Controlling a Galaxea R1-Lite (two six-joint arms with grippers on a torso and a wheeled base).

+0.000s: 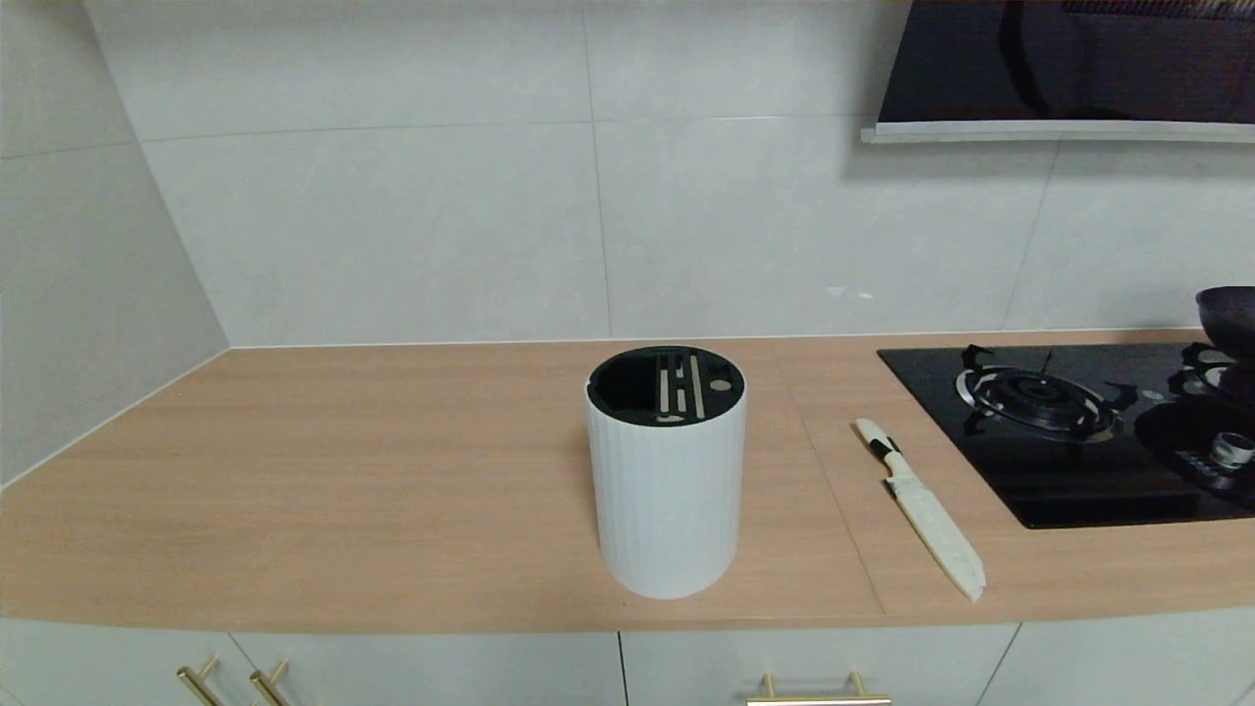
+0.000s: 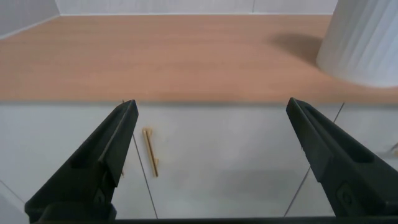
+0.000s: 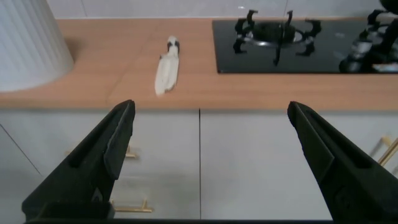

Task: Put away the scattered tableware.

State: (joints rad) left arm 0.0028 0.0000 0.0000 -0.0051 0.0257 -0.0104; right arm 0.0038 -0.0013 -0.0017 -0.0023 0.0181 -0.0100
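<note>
A white ribbed cylindrical holder point(image 1: 667, 471) with a black slotted top stands in the middle of the wooden countertop point(image 1: 343, 471); its side shows in the left wrist view point(image 2: 364, 40) and the right wrist view point(image 3: 28, 43). A white knife with a black band point(image 1: 920, 506) lies flat to the holder's right, blade toward the counter's front edge, also seen in the right wrist view point(image 3: 168, 65). My left gripper point(image 2: 211, 121) is open, low in front of the cabinet doors. My right gripper point(image 3: 211, 121) is open too, in front of the cabinets below the knife.
A black gas hob point(image 1: 1069, 431) with burner grates fills the counter's right end, a dark pot point(image 1: 1228, 319) on its far burner. Tiled wall behind, a range hood point(image 1: 1059, 69) above. White cabinet doors with brass handles point(image 2: 150, 152) lie below the counter edge.
</note>
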